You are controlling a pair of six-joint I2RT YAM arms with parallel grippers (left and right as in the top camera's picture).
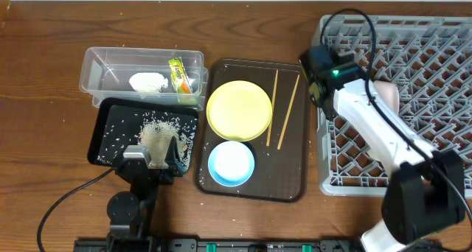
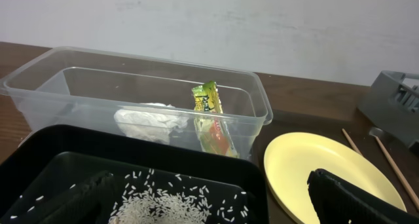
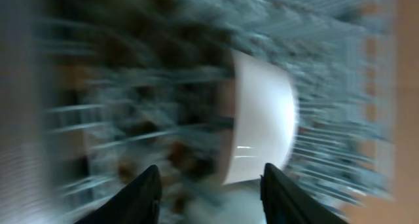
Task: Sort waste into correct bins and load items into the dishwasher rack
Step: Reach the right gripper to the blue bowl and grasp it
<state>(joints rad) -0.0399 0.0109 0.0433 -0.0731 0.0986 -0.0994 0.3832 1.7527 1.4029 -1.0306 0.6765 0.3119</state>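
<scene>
The grey dishwasher rack [image 1: 435,53] holds the white-pink bowl [image 1: 389,97], tipped on its side; it also shows in the blurred right wrist view [image 3: 262,119]. My right gripper [image 3: 209,191] is open and empty just short of that bowl. The yellow plate [image 1: 239,110], light blue bowl [image 1: 231,163] and two chopsticks [image 1: 287,110] lie on the brown tray [image 1: 295,186]. The clear tub [image 1: 99,64] holds the tissue wad [image 1: 147,82] and snack wrapper [image 1: 179,75]. Rice grains [image 1: 157,131] lie in the black tray [image 1: 103,127]. My left gripper [image 2: 209,204] is open above the rice.
The right arm [image 1: 376,127] stretches across the rack's left part. The left arm's base and cable [image 1: 74,193] sit at the table's front left. Bare wooden table [image 1: 44,82] lies left of the tub.
</scene>
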